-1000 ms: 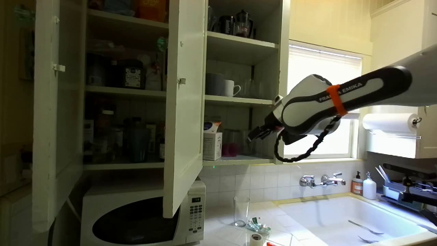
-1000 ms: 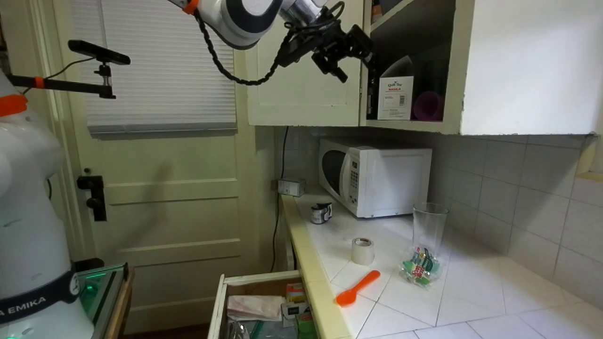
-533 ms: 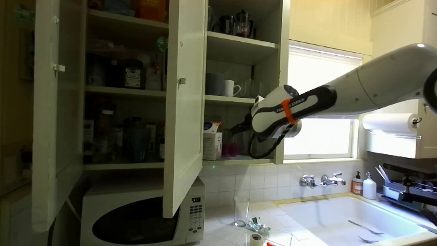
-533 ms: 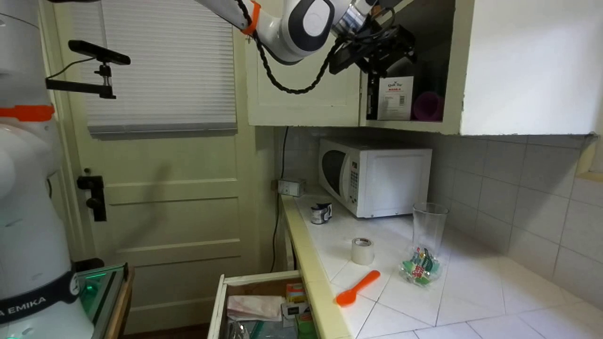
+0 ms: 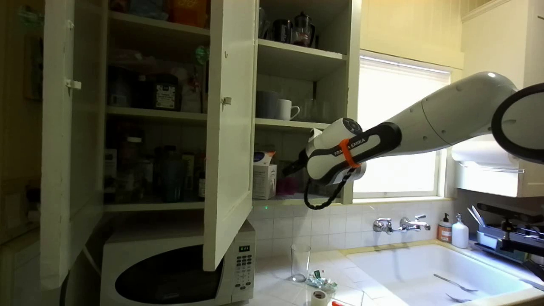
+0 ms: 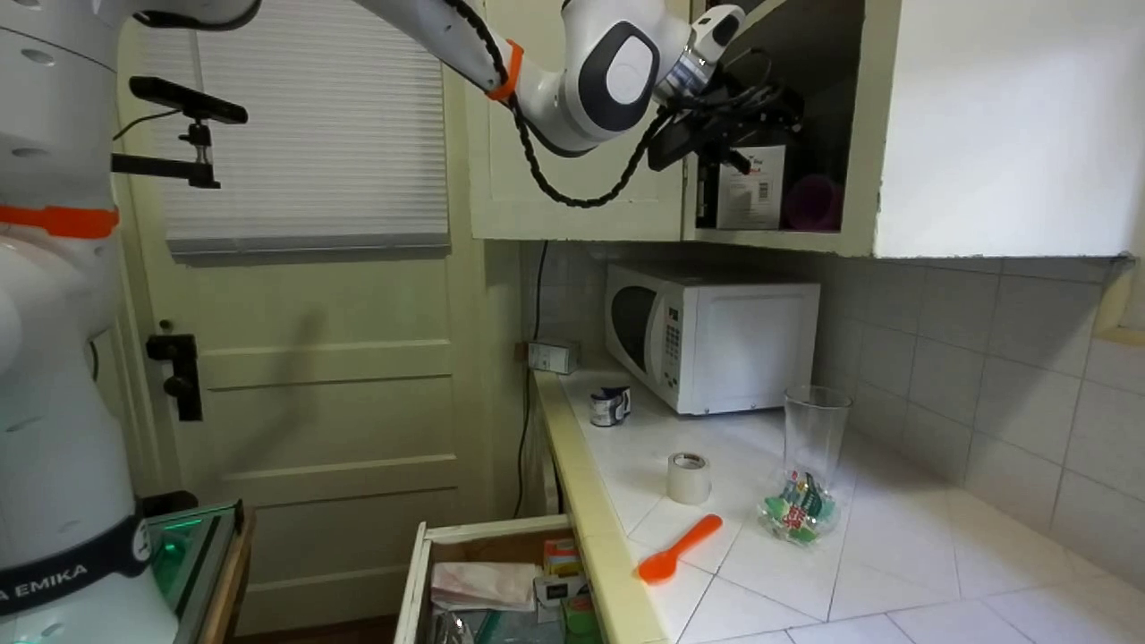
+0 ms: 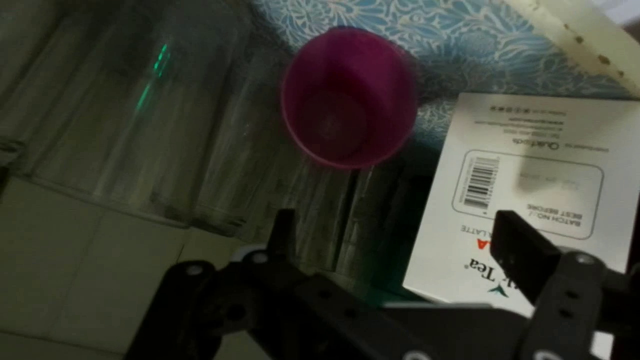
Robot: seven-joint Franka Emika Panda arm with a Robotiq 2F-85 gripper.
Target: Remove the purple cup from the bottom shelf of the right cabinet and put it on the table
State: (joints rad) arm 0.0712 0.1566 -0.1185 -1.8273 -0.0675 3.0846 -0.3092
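At 12 o'clock in the wrist view, one purple cup (image 7: 350, 97) lies on the bottom shelf (image 5: 293, 201), mouth outward. One tea box (image 7: 530, 190) is at 3 o'clock; glasses (image 7: 125, 125), too dim to count, at 9. The gripper (image 7: 395, 220), at 5 o'clock, has two fingers (image 7: 522, 250) spread, clear of the cup. In an exterior view, one tumbler (image 6: 816, 429), one tape roll (image 6: 689, 480) and one orange spoon (image 6: 682, 546) rest on the table (image 6: 903, 577) between 4 and 5 o'clock. Against half a second ago, the gripper is slightly lower, the cup unmoved.
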